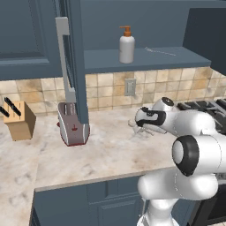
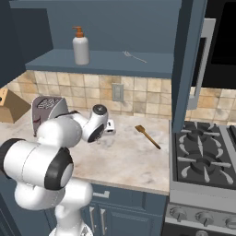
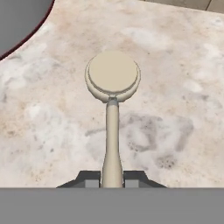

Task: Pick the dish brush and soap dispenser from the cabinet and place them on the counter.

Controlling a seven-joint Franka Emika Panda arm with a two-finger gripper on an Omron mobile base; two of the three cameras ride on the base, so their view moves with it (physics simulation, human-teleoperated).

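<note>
Dark pincer point(image 3: 112, 179) tips at the bottom centre of the hand view clamp the dish brush point(image 3: 112, 100) handle, its round head pointing up-frame over the marbled tabletop point(image 3: 175, 65). In the left base view's upper centre, the soap dispenser point(image 1: 126, 45) stands inside the open cabinet point(image 1: 145, 59).

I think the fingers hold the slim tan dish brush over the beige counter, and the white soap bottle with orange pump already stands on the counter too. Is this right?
Not quite. The white soap bottle with orange pump stands on the dark blue cabinet shelf, as the left base view shows. The fingers do hold the slim tan dish brush over the beige counter.
</note>
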